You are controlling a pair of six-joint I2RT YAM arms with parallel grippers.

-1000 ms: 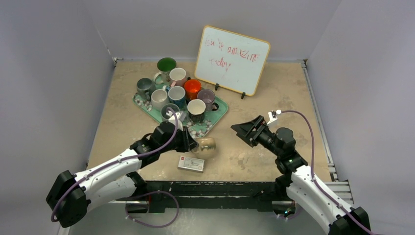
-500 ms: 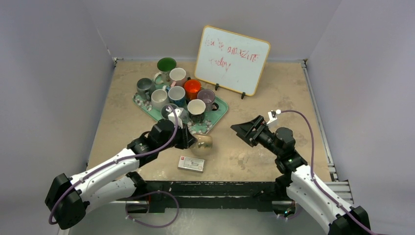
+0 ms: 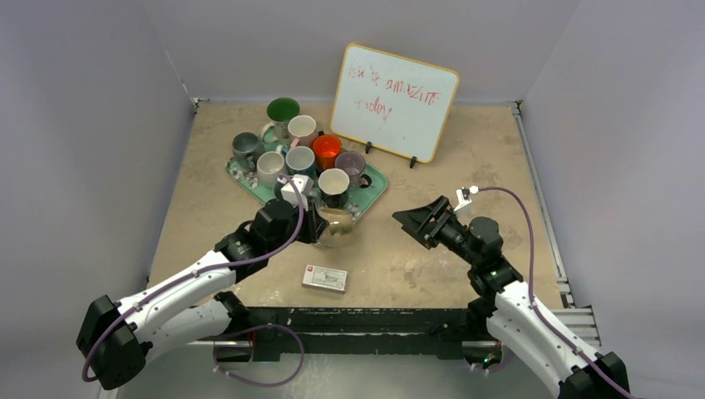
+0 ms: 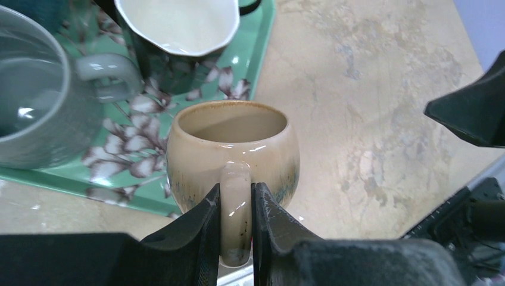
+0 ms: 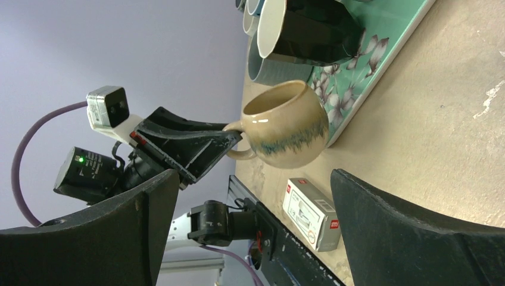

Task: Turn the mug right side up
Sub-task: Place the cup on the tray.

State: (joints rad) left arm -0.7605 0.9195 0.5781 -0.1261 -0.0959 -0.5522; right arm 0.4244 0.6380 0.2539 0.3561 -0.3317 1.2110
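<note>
The task mug [image 3: 337, 226] is round and beige with blue-grey streaks. My left gripper [image 4: 236, 205] is shut on its handle [image 4: 236, 196] and holds it lifted above the table, mouth up, by the near edge of the green tray [image 4: 250, 62]. The mug also shows in the left wrist view [image 4: 232, 152] and in the right wrist view [image 5: 286, 124]. My right gripper [image 3: 416, 219] is open and empty, held above the table to the right of the mug, pointing at it.
The floral green tray [image 3: 374, 187] at the back left holds several upright mugs. A small white and grey box [image 3: 324, 278] lies near the front edge. A whiteboard [image 3: 395, 101] stands at the back.
My left gripper has lifted the mug a little higher, moving it back toward the tray. The right arm has not moved.
</note>
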